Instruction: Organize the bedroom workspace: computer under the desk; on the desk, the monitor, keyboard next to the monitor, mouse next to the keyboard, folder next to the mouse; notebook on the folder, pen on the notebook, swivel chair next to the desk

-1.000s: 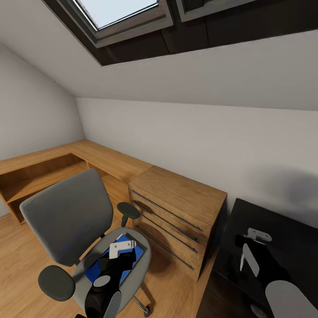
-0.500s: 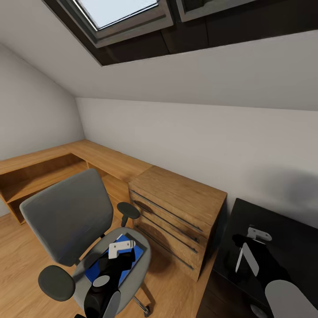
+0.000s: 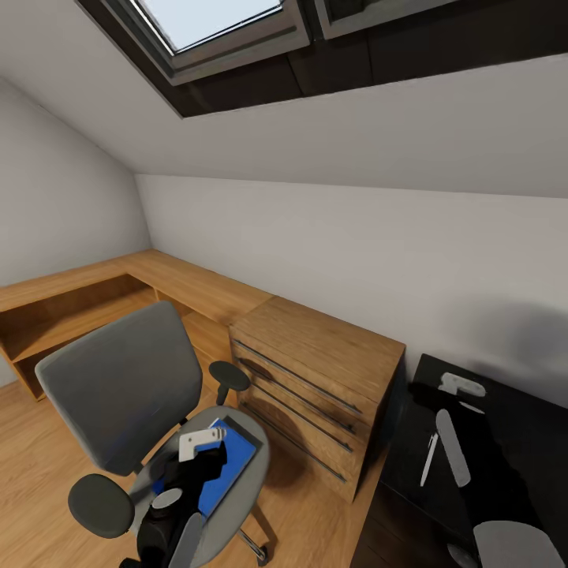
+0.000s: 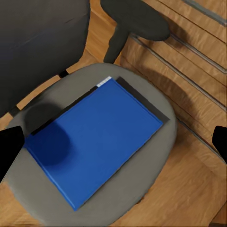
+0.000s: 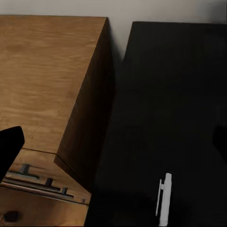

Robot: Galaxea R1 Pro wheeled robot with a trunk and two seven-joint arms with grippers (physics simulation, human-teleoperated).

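On the chair [image 3: 126, 394] seat, the folder [image 4: 97, 142] is being overhung by the wide-spread left gripper [image 4: 113, 142]; the pen [image 5: 163, 198] is lying on the desk [image 5: 175, 94] under the equally spread right gripper [image 5: 113, 142].

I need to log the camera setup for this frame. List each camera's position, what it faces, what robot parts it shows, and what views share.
Head view: high on the robot, facing down over the swivel chair, wooden cabinet and desk; both arms show.
Left wrist view: above the chair seat, facing the folder; dark fingertips at the picture's sides.
Right wrist view: above the desk, facing the pen; dark fingertips at the sides.
Shared: head and left wrist see the folder; head and right wrist see the pen.
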